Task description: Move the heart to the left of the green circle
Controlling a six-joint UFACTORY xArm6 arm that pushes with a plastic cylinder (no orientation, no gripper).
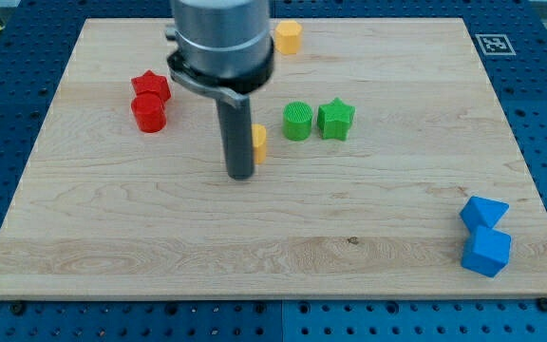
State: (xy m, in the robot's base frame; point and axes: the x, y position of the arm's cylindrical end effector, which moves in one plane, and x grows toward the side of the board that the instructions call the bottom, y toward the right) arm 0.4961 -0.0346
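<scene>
1. Camera view shows my tip point(242, 175) planted on the wooden bench point(141, 237), with no jaws on this rig to open or close: the rod ends plain and holds nothing.
2. Just beside the tip, on the view's right and partly hidden behind the rod, sits a yellow block point(259, 142); only a sliver shows, so its shape cannot be made out, though it is judged to be the heart the task names.
3. Near it, further to the view's right, stands the green circle point(297, 122), with a green star point(335, 119) just beside that.
4. Toward the view's top, a second yellow block point(288, 37) rests near the bench edge.
5. At the view's left lie a red star point(151, 85) and a red cylinder point(148, 113), touching; two blue blocks point(484, 233) sit at the bottom right.
6. Risk, as judged: a push too far rightward would drive the yellow block into the green circle and knock it against the star.
</scene>
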